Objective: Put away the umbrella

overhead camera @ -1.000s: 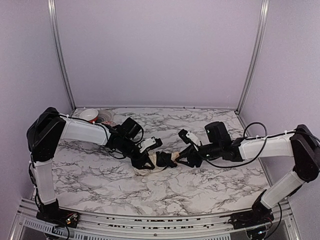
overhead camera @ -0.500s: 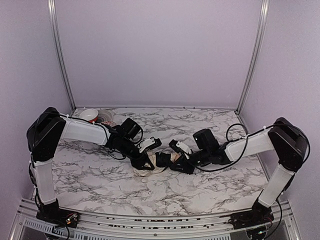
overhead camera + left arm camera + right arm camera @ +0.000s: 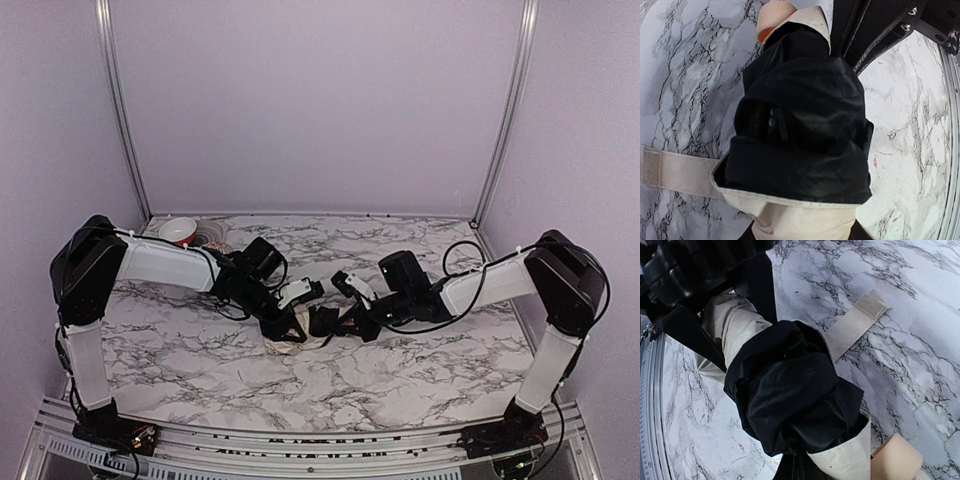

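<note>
The folded umbrella (image 3: 322,322) lies on the marble table between my two grippers, a bunch of black fabric with cream edges. My left gripper (image 3: 290,324) is shut on its cream end (image 3: 800,220). The black bunch (image 3: 800,135) fills the left wrist view, with the tan knob handle (image 3: 774,15) at the far end and the cream strap (image 3: 675,171) flat on the table. My right gripper (image 3: 352,322) is at the handle end. In the right wrist view the black fabric (image 3: 790,400) and cream edge (image 3: 850,455) cover its fingertips, with the knob (image 3: 896,457) beside them.
A red-and-white bowl (image 3: 179,231) and a small patterned item (image 3: 212,237) stand at the back left of the table (image 3: 400,370). Metal frame posts rise at both back corners. The strap (image 3: 860,320) lies loose on the marble.
My right arm has reached left across the table and brought its gripper up against the umbrella's handle end. The left gripper and umbrella have stayed in place.
</note>
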